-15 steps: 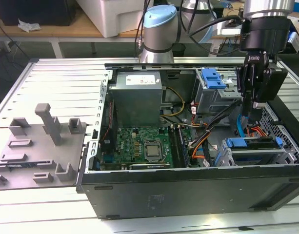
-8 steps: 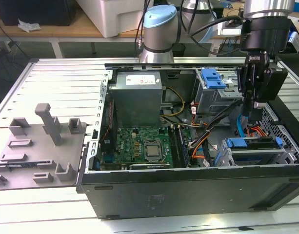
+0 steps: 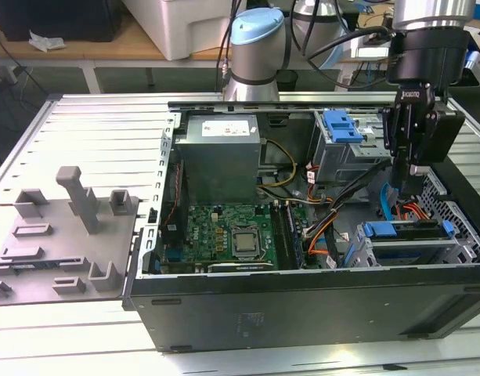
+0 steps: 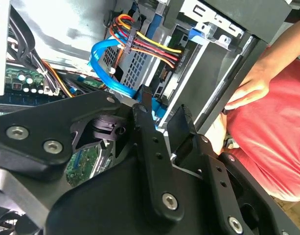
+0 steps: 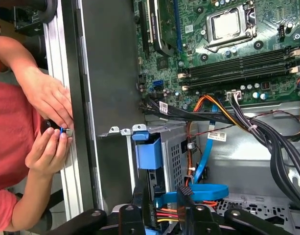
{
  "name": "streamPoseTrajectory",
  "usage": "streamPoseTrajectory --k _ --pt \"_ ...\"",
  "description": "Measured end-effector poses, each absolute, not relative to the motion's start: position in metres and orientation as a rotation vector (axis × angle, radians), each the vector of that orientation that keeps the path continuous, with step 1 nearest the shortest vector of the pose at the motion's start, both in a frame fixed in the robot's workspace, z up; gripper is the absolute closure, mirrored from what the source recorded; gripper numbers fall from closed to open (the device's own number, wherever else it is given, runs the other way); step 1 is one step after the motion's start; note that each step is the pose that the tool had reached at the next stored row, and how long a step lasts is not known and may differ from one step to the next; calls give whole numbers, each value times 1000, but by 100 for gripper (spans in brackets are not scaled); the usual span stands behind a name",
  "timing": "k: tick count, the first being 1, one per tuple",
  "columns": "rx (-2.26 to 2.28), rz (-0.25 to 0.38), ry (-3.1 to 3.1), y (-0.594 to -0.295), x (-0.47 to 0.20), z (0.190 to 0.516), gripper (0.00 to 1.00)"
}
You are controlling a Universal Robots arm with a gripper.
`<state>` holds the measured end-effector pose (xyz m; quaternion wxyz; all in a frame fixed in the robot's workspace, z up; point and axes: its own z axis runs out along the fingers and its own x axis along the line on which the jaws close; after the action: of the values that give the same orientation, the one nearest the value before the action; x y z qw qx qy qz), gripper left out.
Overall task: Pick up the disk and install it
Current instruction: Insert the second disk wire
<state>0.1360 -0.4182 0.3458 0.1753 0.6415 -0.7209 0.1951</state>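
The disk (image 3: 416, 228) stands on edge in the metal drive cage (image 3: 459, 247) at the case's front corner, on the exterior view's right. Its blue carrier (image 5: 149, 155) shows at the cage's top in the first wrist view. Coloured power wires and a blue data cable (image 5: 208, 192) run to its end. My gripper (image 3: 406, 188) hangs just above the cage, partly open. Its two black fingers (image 5: 137, 196) stand apart over the disk's cabled end, and nothing is held between them. In the second wrist view my gripper (image 4: 163, 115) is close over the blue carrier edge (image 4: 158, 106).
The open computer case (image 3: 302, 298) lies on a slatted metal table. A second cage with a blue latch piece (image 3: 341, 125) stands behind. The motherboard (image 3: 224, 231) fills the middle. A person's hands (image 5: 47, 103) hold a small object at the table's edge, beyond the case. A grey fixture plate (image 3: 59, 243) lies at the exterior view's left.
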Motion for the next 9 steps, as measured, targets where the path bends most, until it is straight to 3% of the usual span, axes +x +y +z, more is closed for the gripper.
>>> streamPoseTrajectory --k 9 --pt "1821 590 -2066 -418 129 348 60"
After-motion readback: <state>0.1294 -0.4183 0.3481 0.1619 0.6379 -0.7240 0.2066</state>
